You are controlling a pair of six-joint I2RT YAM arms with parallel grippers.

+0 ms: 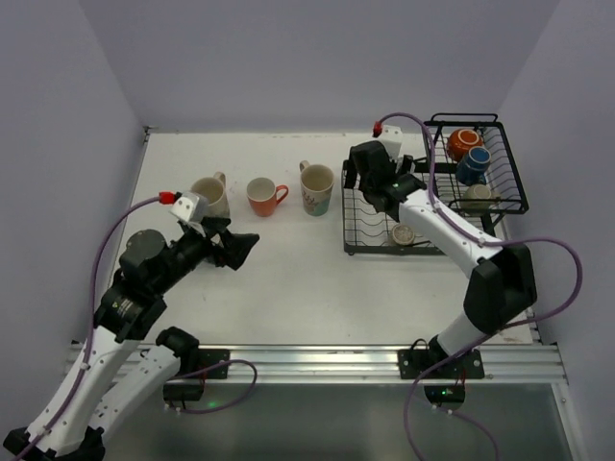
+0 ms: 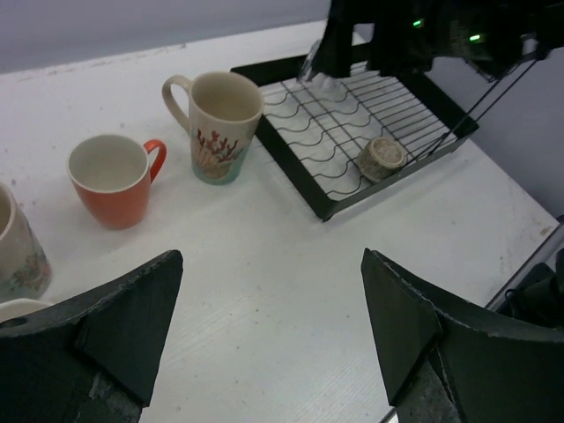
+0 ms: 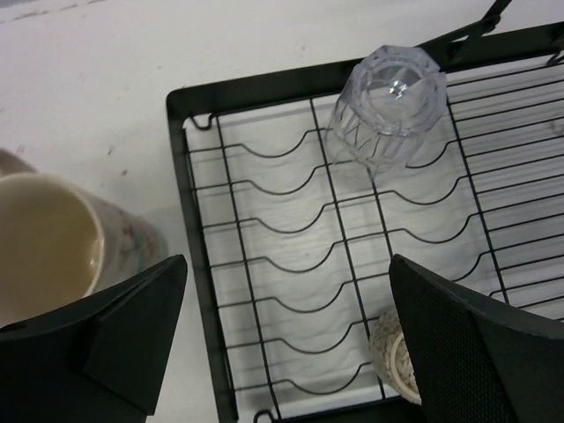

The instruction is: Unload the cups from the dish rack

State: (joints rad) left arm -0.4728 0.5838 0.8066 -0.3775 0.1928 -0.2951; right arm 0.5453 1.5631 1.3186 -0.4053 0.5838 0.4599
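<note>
The black wire dish rack has a flat ribbed tray (image 1: 362, 229) and a raised basket (image 1: 509, 163). The basket holds an orange cup (image 1: 464, 142), a blue cup (image 1: 473, 165) and a cream cup (image 1: 478, 197). On the tray a clear glass (image 3: 388, 110) and a small beige cup (image 3: 392, 357) stand upside down. A cream mug (image 1: 209, 195), an orange-red mug (image 1: 261, 196) and a patterned cream mug (image 1: 316, 187) stand on the table. My right gripper (image 3: 288, 264) is open and empty above the tray's left part. My left gripper (image 2: 269, 264) is open and empty over bare table.
The rack tray (image 2: 291, 167) sits just right of the table's middle, with the basket between it and the right wall. The patterned mug (image 2: 220, 123) stands just left of the tray's edge, with the orange-red mug (image 2: 110, 176) beside it. A white wall closes the table's back.
</note>
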